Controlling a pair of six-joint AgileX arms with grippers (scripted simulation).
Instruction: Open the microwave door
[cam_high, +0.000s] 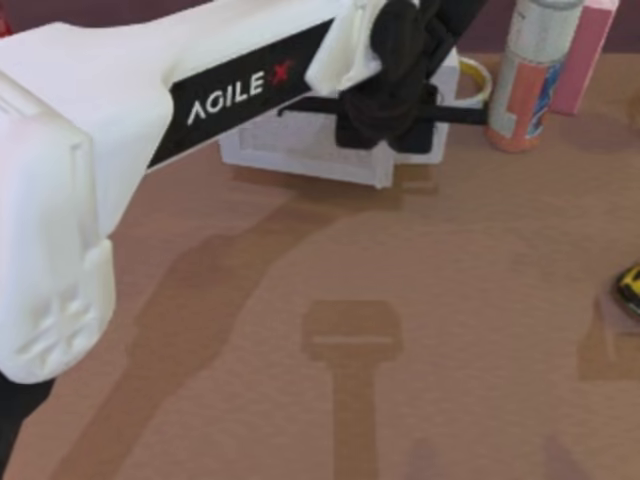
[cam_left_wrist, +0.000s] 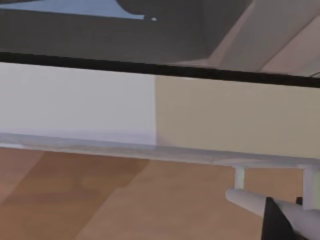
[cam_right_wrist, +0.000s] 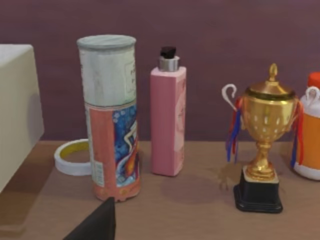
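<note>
The door (cam_left_wrist: 150, 107) fronts the microwave (cam_high: 300, 150) at the surface's (cam_high: 450, 300) far middle, mostly hidden under the left arm in the top view. It looks stiff, light and smooth, best taken by the slim handle (cam_left_wrist: 250, 200). The left hand (cam_high: 395, 85) hovers there (grip: cannot tell). A can (cam_high: 528, 75) stands close on the right; the near side is open. The right hand is out of view.

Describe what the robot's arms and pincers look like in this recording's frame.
The left arm is a chunky white shell with rounded, blocky sections and a black band lettered "AGILE" in white with a red X. Its wrist and left pincer are black, with a thin black crossbar. In the left wrist view black fingertips show at the pale grey door handle. Of the right arm only a dark tip is visible.
</note>
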